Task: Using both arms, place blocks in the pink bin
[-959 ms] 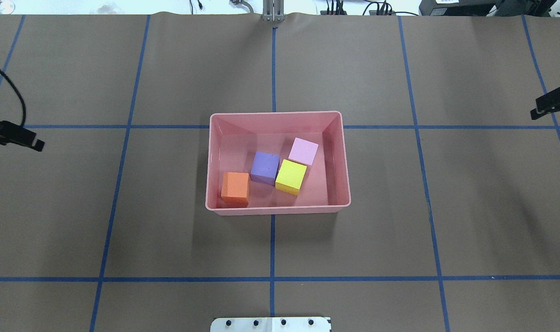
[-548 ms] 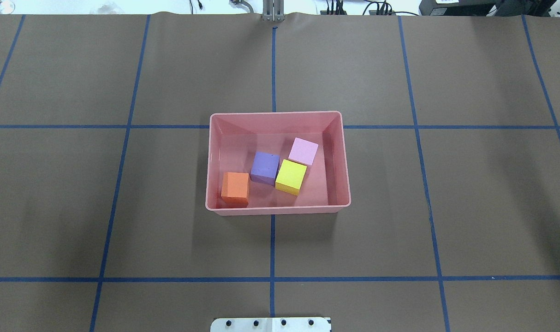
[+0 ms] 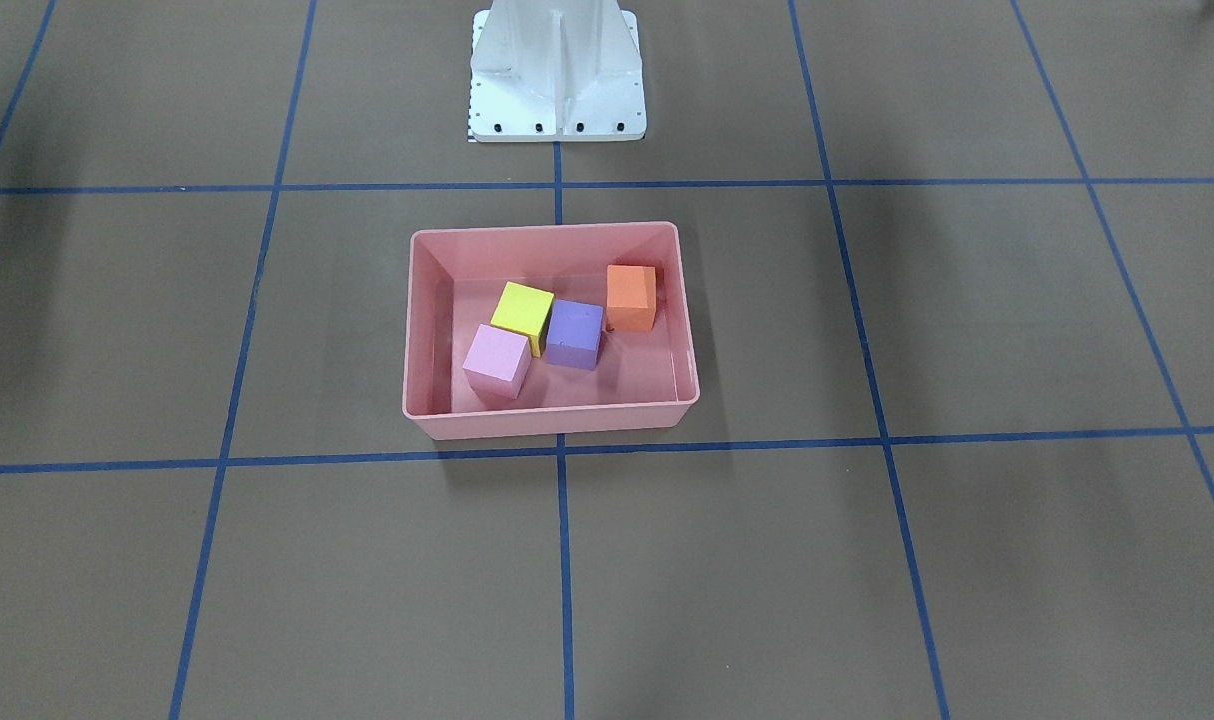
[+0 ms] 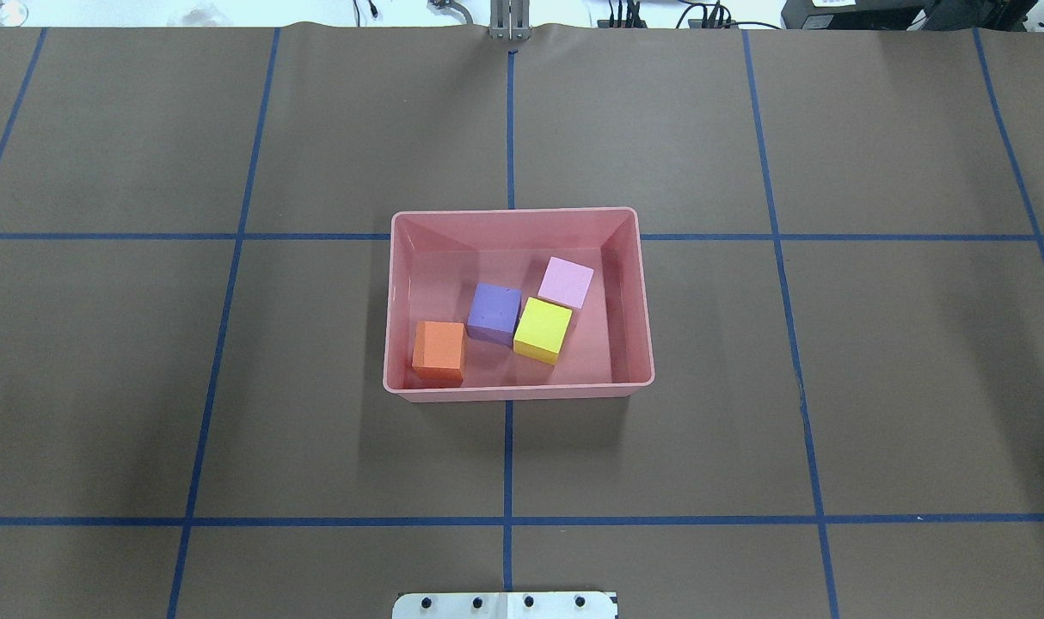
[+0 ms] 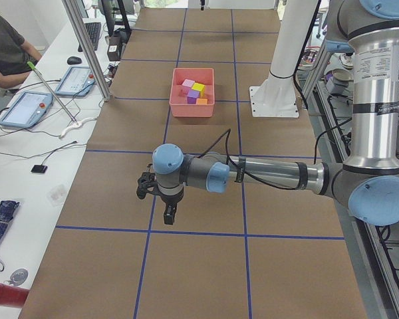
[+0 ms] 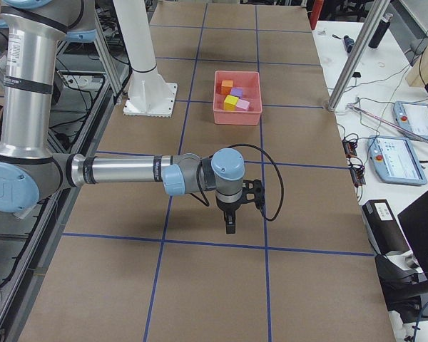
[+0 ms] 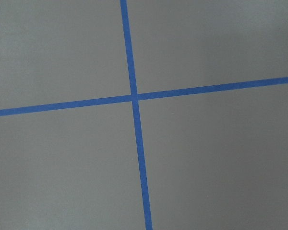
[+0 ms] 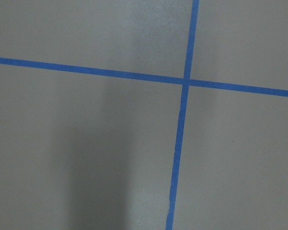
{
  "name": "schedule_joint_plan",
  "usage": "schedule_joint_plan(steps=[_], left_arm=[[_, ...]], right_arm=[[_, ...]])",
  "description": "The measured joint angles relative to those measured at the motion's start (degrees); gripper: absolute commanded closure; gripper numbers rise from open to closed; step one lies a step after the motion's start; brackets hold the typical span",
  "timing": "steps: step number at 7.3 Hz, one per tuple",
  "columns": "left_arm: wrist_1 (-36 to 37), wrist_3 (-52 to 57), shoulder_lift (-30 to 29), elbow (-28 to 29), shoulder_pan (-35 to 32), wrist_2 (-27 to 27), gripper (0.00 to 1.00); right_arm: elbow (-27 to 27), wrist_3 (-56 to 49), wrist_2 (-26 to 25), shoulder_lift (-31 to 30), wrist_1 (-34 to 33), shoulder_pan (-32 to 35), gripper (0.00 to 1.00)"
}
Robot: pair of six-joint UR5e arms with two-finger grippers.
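The pink bin (image 4: 513,211) sits at the table's middle, also in the front-facing view (image 3: 557,428). Inside it lie all four blocks: orange (image 4: 439,348), purple (image 4: 494,311), yellow (image 4: 543,328) and light pink (image 4: 566,281). They show in the front-facing view too: orange (image 3: 631,295), purple (image 3: 575,332), yellow (image 3: 524,310), light pink (image 3: 497,358). My left gripper (image 5: 167,214) shows only in the exterior left view, far from the bin, pointing down over bare table. My right gripper (image 6: 230,226) shows in the exterior right view and at the top edge of the exterior left view, likewise far off. I cannot tell whether either is open or shut.
The white pedestal (image 3: 557,80) stands behind the bin on the robot's side. Blue tape lines grid the brown table. A side bench with tablets (image 5: 26,106) and a seated person (image 5: 6,46) lies beyond the far edge. Metal posts (image 6: 353,60) stand there.
One second ago both grippers showed at the left and right edges of the overhead view. They have since moved outward, out of that view. The bin and blocks have not moved.
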Motion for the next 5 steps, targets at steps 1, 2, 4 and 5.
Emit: schedule_joint_plan(steps=[1, 2, 4, 5], left_arm=[[2.50, 0.02, -0.58, -0.13, -0.10, -0.04, 0.00], [4.14, 0.02, -0.83, -0.27, -0.16, -0.39, 0.00], [5.32, 0.08, -0.79, -0.73, -0.36, -2.03, 0.00], [5.37, 0.10, -0.48, -1.81, -0.42, -2.35, 0.00]], right_arm=[[-0.10, 0.35, 1.36, 0.30, -0.22, 0.01, 0.00], [-0.11, 0.70, 2.56, 0.64, -0.35, -0.01, 0.00], [-0.06, 1.93, 3.40, 1.55, -0.46, -0.05, 0.00], [-0.04, 2.86, 3.46, 2.10, -0.44, -0.05, 0.00]])
